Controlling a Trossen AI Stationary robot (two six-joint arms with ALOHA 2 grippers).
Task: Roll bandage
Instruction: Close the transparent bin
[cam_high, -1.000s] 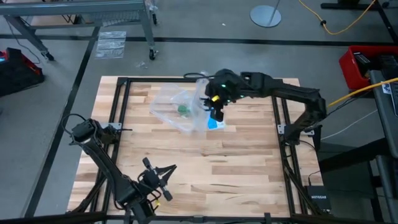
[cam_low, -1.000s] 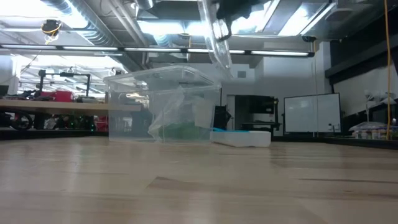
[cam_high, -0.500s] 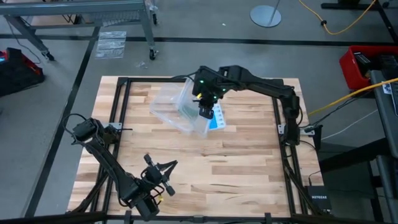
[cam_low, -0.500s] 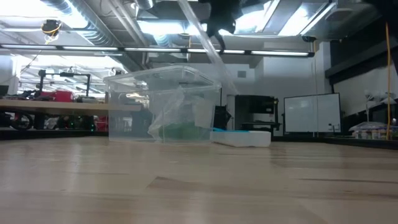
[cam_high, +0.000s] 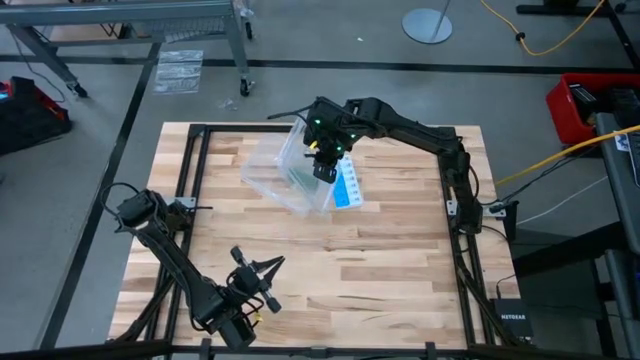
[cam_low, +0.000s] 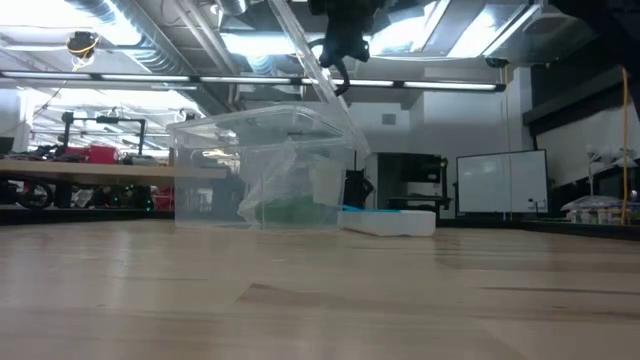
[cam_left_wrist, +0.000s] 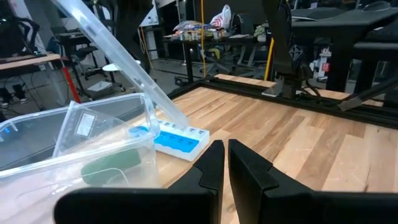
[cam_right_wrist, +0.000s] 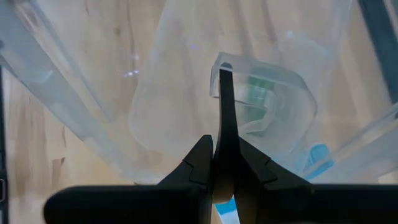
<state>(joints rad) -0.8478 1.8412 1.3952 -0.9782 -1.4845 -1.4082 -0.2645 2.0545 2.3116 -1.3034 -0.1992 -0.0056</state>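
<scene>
A clear plastic box (cam_high: 283, 178) stands at the far middle of the table. The dark green bandage (cam_high: 299, 178) lies inside it and also shows in the left wrist view (cam_left_wrist: 112, 169) and the low view (cam_low: 295, 210). My right gripper (cam_high: 322, 165) is above the box's right side, shut on the clear lid (cam_low: 310, 60), which slants over the box. A thick blue-and-white case (cam_high: 346, 187) lies flat on the table against the box's right side. My left gripper (cam_high: 255, 280) is shut and empty near the table's front left. My right gripper pinches the clear lid between its two fingers, at a thin edge (cam_low: 322, 72) partway along the lid. The fingers point down from above. The lid is tilted, its upper end toward the table's left. Its lower end (cam_low: 362, 148) is at the box's right rim; touching or not, I cannot tell.
A crumpled clear wrapper (cam_low: 275, 180) sits inside the box beside the bandage. Black frame rails (cam_high: 195, 170) run along the table's left, right and far sides. Bare wood (cam_high: 380, 260) spreads across the near half of the table.
My right gripper has moved toward the table's left and a little toward its far edge, carrying the lid. The lid has tipped from nearly upright to a flatter slant over the box, its lower end sinking to the box's right rim.
</scene>
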